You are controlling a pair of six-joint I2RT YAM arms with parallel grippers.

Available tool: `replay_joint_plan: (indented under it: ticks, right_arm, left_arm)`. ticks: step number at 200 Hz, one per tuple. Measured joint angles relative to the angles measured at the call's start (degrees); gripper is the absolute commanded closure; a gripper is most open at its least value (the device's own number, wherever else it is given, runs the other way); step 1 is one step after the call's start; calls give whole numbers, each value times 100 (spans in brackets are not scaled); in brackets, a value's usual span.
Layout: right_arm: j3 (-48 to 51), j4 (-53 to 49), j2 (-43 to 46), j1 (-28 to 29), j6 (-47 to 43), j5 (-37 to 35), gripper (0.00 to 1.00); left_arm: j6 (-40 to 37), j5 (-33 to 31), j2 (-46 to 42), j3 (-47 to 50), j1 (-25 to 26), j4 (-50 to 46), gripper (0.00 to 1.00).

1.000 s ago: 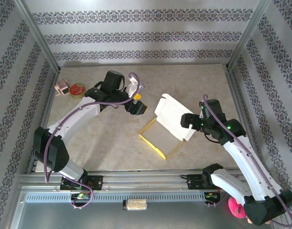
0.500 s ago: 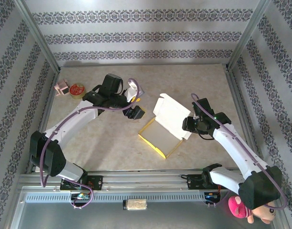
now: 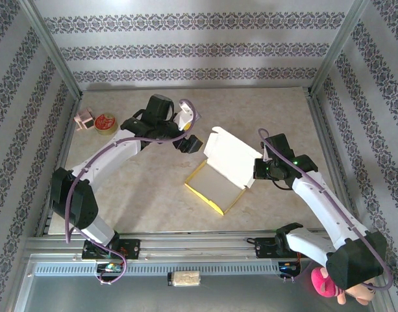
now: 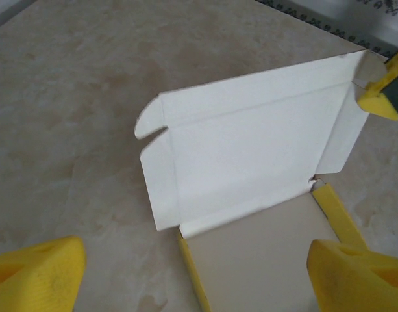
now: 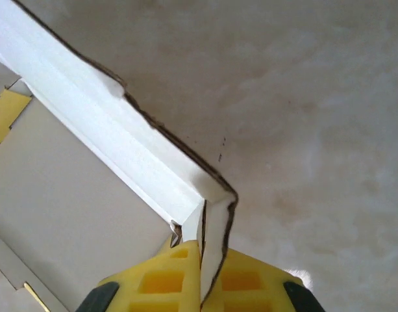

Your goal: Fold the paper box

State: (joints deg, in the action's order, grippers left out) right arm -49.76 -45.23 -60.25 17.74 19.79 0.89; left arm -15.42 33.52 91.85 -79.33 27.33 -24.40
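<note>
The paper box (image 3: 228,158) lies mid-table, its white lid raised over a shallow yellow-walled tray (image 3: 213,188). My right gripper (image 3: 258,170) is at the lid's right corner, shut on the box's white corner flap (image 5: 215,224), which stands pinched between the yellow pads (image 5: 160,283). Up and to the left of the box hovers my left gripper (image 3: 192,144), open and holding nothing. In the left wrist view the box (image 4: 250,146) fills the middle, with my left gripper (image 4: 195,279) spread wide at the bottom edge and a right fingertip (image 4: 380,94) at the lid's far corner.
A small round red tin (image 3: 106,123) and a pink object (image 3: 86,119) sit at the table's far left edge. A pink plush toy (image 3: 327,286) lies beyond the near rail at bottom right. Metal frame posts and patterned walls enclose the beige table (image 3: 147,188).
My right gripper moved in to the lid's corner and closed on the flap. The box slid slightly left and the lid tilted. My left gripper drifted a little toward the far wall.
</note>
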Motion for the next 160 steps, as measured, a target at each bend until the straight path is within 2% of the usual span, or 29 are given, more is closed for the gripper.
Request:
replay_joint_plan:
  ticks: [52, 89, 122, 160]
  right_arm:
    - [-293, 737, -133, 0, -1598, 341, 100]
    - [-780, 1268, -868, 0, -3215, 463, 100]
    - [-872, 1600, -1207, -2, -4124, 651, 100]
    - [-874, 1862, -1346, -39, -4642, 975, 100]
  left_arm:
    - [-444, -195, 221, -402, 0, -201, 12]
    - [-1545, -426, 317, -737, 0, -1027, 13]
    - [-1893, -1047, 313, -317, 4, -1097, 14]
    - [-2166, -1622, 315, 267, -31, -1034, 14]
